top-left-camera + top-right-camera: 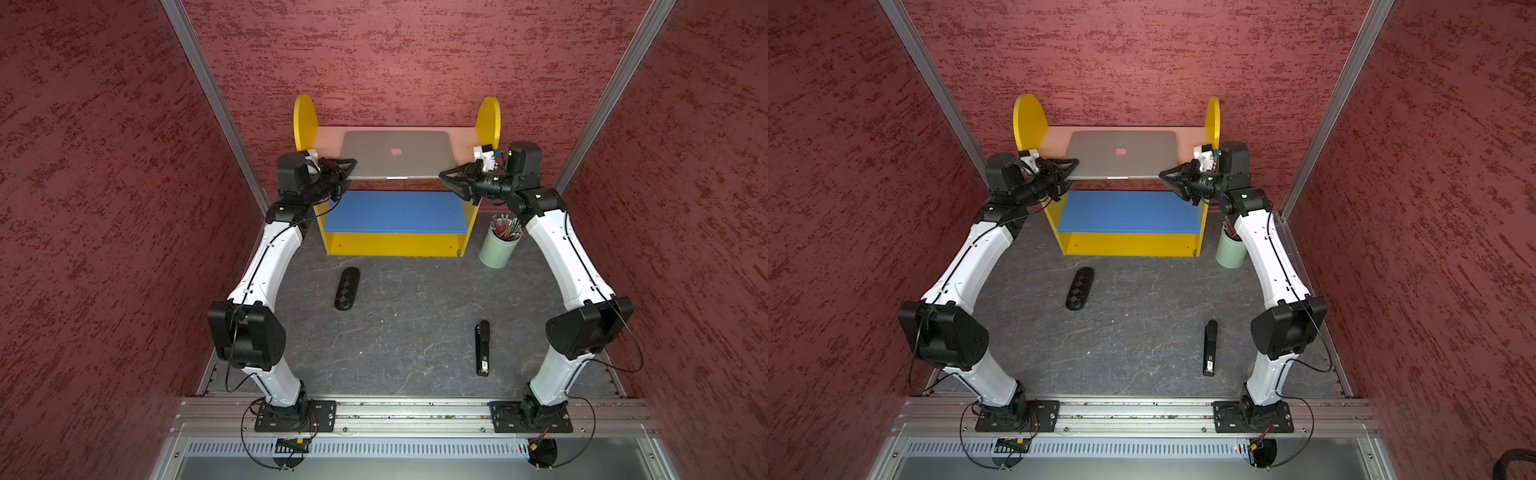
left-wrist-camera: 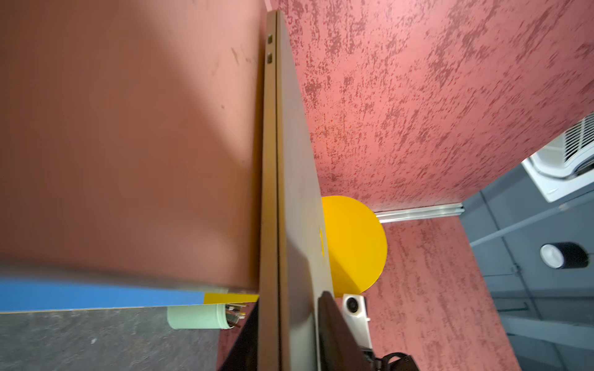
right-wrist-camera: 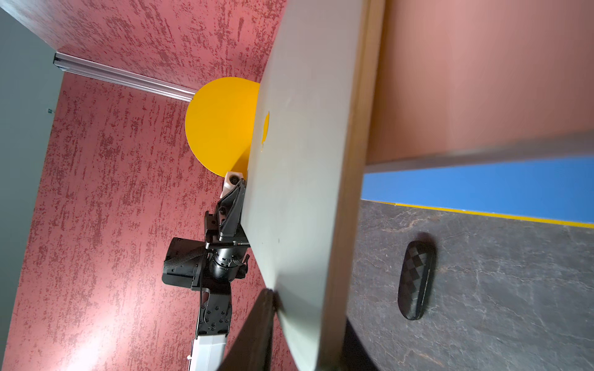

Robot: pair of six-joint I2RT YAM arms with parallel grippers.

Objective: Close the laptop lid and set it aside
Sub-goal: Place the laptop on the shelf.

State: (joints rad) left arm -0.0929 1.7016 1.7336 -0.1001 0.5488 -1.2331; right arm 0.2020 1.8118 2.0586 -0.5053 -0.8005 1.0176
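Observation:
The silver-grey laptop (image 1: 395, 153) (image 1: 1121, 153) is flat on the pink top board (image 1: 328, 141) of a yellow shelf unit. The laptop lid (image 2: 299, 192) (image 3: 305, 160) is down, with its reddish logo facing up. Its front edge juts past the board. My left gripper (image 1: 351, 168) (image 2: 289, 302) straddles the front left corner, one finger over the lid and one under the base. Whether those fingers press on it is unclear. My right gripper (image 1: 444, 176) (image 3: 308, 308) straddles the front right corner, with a fingertip (image 3: 268, 298) against the lid.
The shelf unit has yellow round-topped side panels (image 1: 305, 120) and a blue lower board (image 1: 395, 212). A green cup of pens (image 1: 498, 245) stands to its right. On the dark table lie a black oval case (image 1: 347, 288) and a black stapler (image 1: 482, 347). Red walls close in on three sides.

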